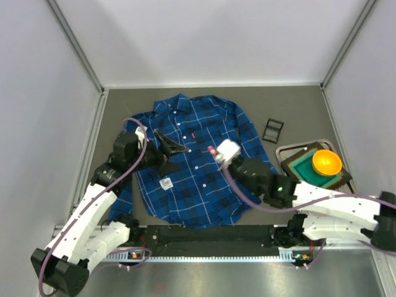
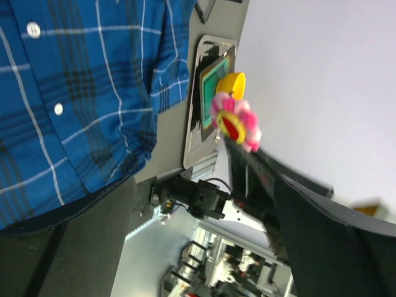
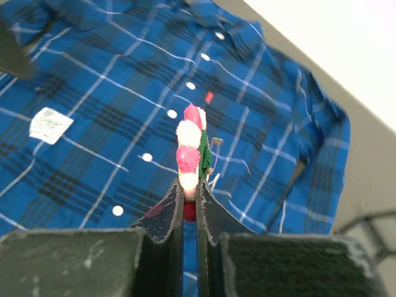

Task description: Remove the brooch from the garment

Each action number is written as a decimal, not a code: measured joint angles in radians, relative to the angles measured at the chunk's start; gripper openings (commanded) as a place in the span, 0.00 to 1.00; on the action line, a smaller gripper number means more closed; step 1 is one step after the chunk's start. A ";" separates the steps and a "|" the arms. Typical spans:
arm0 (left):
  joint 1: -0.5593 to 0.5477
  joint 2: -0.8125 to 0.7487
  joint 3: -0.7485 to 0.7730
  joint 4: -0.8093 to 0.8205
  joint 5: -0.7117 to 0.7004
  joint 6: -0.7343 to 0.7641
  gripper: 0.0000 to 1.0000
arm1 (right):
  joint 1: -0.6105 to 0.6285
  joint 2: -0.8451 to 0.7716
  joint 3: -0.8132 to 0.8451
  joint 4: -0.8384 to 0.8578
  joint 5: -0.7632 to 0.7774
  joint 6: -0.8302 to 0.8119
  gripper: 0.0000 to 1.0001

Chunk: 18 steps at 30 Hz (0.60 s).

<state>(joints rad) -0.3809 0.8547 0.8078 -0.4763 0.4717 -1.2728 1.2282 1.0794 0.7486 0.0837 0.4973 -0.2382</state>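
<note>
The garment (image 1: 198, 185), a blue plaid shirt, lies spread flat on the table. My right gripper (image 1: 215, 151) is shut on the brooch (image 1: 212, 150), a small pink, white and red flower pin. In the right wrist view the brooch (image 3: 189, 145) stands edge-on between the fingertips of the right gripper (image 3: 190, 192), above the garment (image 3: 93, 93), with its metal pin showing at the side. My left gripper (image 1: 173, 151) hovers open over the shirt's chest, just left of the brooch. From the left gripper (image 2: 204, 235) the brooch (image 2: 235, 122) shows beyond its spread fingers.
An orange bowl (image 1: 326, 162) sits on a green tray (image 1: 303, 167) at the right edge. A small black frame (image 1: 273, 130) lies behind it. A white square tag (image 1: 166, 183) lies on the shirt. Grey walls close in the table on three sides.
</note>
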 measured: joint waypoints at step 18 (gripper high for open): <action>0.014 0.026 0.026 0.222 0.107 0.292 0.98 | -1.383 0.053 -0.203 -0.175 -1.066 0.699 0.00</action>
<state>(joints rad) -0.3672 0.8810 0.8341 -0.2543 0.5785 -0.9806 -0.1547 1.1320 0.5461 -0.0917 -0.5686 0.4610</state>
